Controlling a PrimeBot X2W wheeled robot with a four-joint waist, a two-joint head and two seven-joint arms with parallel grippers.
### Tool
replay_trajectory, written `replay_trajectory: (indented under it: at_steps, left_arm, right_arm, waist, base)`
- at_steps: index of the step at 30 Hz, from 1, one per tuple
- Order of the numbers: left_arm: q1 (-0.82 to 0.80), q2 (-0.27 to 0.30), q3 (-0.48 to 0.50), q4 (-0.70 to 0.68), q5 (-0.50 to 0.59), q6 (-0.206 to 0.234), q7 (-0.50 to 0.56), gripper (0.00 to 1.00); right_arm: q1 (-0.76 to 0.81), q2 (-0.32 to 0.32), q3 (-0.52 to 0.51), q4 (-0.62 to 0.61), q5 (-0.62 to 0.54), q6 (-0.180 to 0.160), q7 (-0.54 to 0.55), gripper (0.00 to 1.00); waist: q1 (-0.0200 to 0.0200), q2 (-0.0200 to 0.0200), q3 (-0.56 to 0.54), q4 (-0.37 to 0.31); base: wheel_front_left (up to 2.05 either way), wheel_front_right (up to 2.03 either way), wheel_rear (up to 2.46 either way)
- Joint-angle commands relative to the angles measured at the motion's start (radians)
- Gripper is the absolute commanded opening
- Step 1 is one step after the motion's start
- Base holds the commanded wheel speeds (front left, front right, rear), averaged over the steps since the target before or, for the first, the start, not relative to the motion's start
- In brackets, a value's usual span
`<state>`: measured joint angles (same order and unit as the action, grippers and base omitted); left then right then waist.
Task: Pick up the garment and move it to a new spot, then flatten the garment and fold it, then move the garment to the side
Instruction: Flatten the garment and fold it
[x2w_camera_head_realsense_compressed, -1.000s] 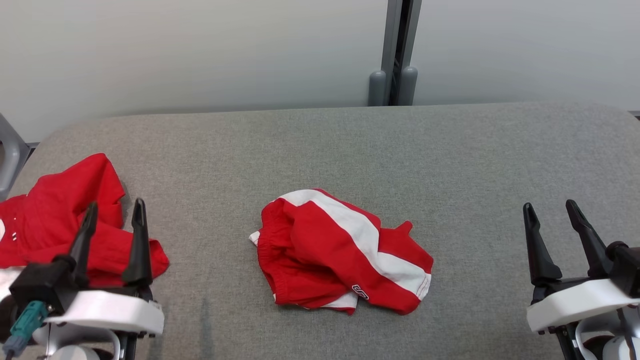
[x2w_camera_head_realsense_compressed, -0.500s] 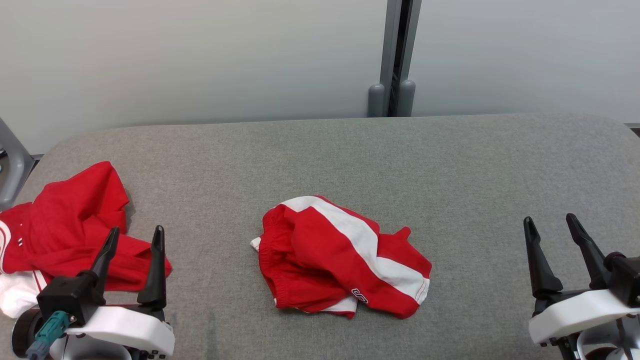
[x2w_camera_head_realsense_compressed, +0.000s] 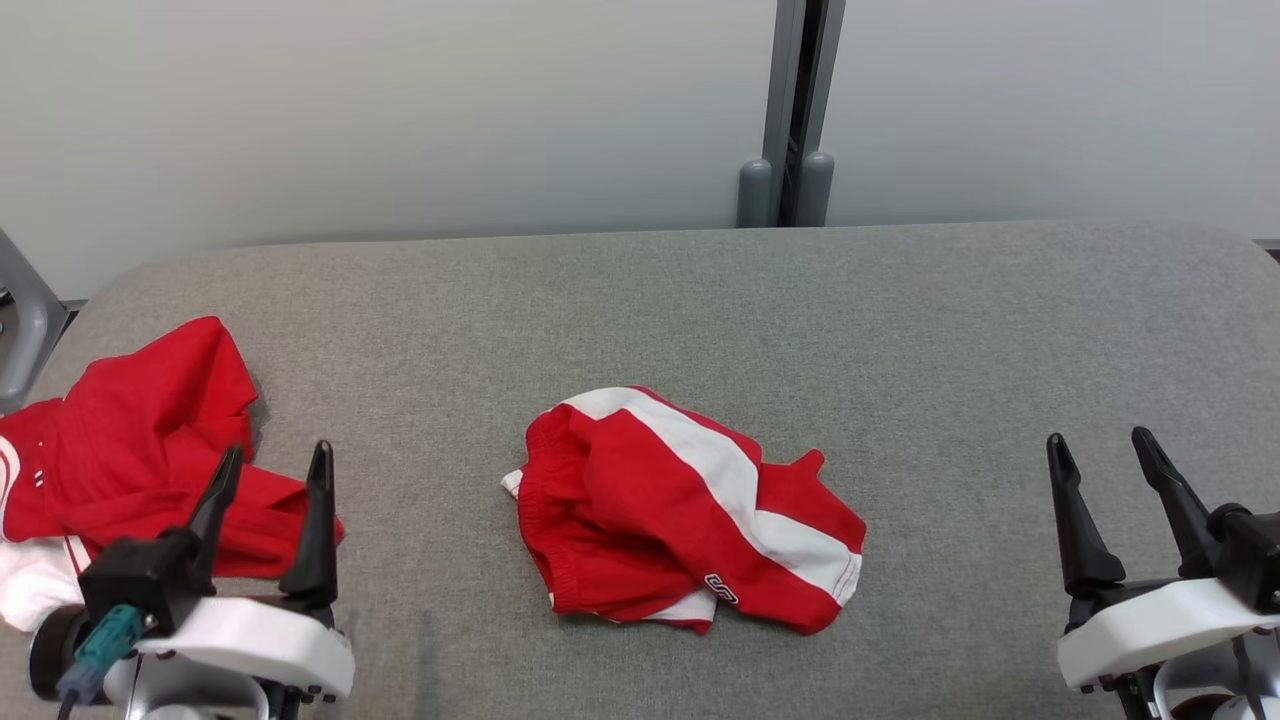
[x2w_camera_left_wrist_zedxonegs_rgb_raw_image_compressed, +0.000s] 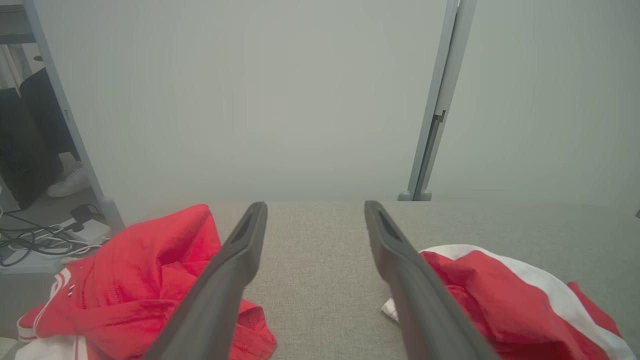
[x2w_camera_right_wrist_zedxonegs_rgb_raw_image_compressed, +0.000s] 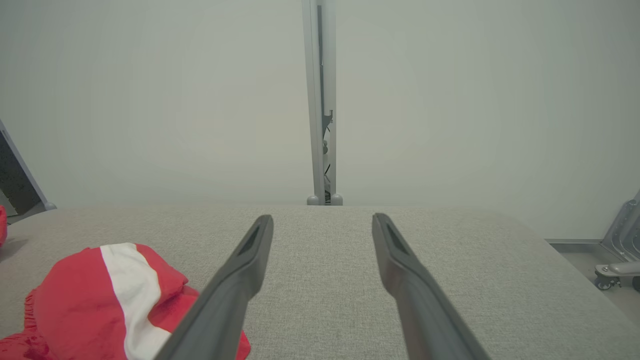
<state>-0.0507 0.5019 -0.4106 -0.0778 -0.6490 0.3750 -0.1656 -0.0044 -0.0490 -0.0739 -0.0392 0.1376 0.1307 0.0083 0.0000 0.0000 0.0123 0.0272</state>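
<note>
Right pincer (x2w_camera_head_realsense_compressed: 1097, 437) gapes near the table (x2w_camera_head_realsense_compressed: 950, 300) edge; garment (x2w_camera_head_realsense_compressed: 690, 510) lies mid-table.

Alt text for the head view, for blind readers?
A crumpled red-and-white garment lies centred on the grey table. The left gripper and right gripper stand open at the lower corners; another red garment is heaped at the far left.

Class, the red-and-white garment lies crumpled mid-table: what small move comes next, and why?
Probably move the left gripper and right gripper inward toward the garment: it lies bunched on the table, and both grippers stand open, empty, apart from it.
</note>
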Motion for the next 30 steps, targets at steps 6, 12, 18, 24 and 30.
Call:
replay_trajectory:
  at_steps: [6,12,18,24,30]
  left_arm:
    - [-0.176,-0.040,-0.052,0.047,-0.046,-0.095,0.093,1.00]
    - [-0.362,-0.091,-0.096,0.211,-0.132,-0.218,0.233,1.00]
    - [-0.558,-0.145,-0.120,0.467,-0.215,-0.332,0.381,1.00]
    - [-0.686,-0.174,-0.122,0.721,-0.273,-0.403,0.489,1.00]
    - [-0.731,-0.204,-0.143,0.893,-0.319,-0.456,0.595,1.00]
  right_arm:
    - [-0.027,-0.004,0.015,-0.014,0.003,0.000,0.005,1.00]
    - [-0.059,-0.004,0.048,-0.008,0.012,0.000,0.005,1.00]
    - [-0.100,-0.004,0.085,0.018,0.023,0.000,-0.017,1.00]
    - [-0.131,-0.004,0.100,0.053,0.040,0.000,-0.040,1.00]
    - [-0.146,-0.004,0.096,0.083,0.046,0.000,-0.048,1.00]
  waist:
    - [0.0000,0.0000,0.047,-0.010]
    - [0.0000,0.0000,0.108,-0.053]
    - [0.0000,0.0000,0.186,-0.122]
    - [0.0000,0.0000,0.247,-0.171]
    - [0.0000,0.0000,0.265,-0.182]
  base:
    - [0.00,0.00,0.00]
    - [0.00,0.00,0.00]
    - [0.00,0.00,0.00]
    - [0.00,0.00,0.00]
    - [0.00,0.00,0.00]
